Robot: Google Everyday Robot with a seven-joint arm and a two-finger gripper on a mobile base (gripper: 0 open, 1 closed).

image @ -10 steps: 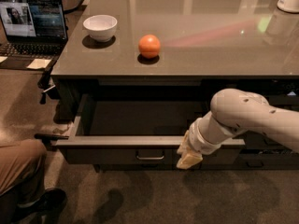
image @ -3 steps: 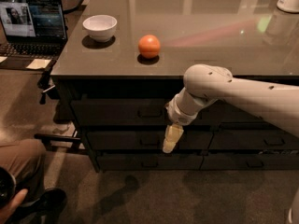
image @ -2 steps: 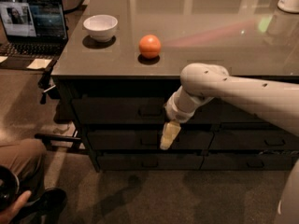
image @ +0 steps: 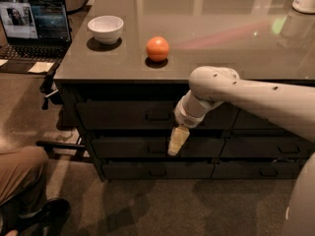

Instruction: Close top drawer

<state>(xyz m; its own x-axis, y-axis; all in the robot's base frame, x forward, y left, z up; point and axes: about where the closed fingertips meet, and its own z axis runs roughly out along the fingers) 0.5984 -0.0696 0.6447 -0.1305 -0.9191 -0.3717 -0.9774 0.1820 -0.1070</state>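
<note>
Cabinet (image: pixel 221 28): top drawer (image: pixel 123 114) shut; claw (image: pixel 174 149) beneath.

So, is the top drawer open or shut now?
Shut: the top drawer sits flush with the lower drawers, no inside showing. The gripper hangs in front of them.

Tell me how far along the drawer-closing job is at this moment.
Done: the top drawer looks fully shut, its front about flush with the drawers below. In hand: nothing; the gripper hangs in front of the second row, just below the top drawer. Left: probably only pulling the arm clear.
</note>
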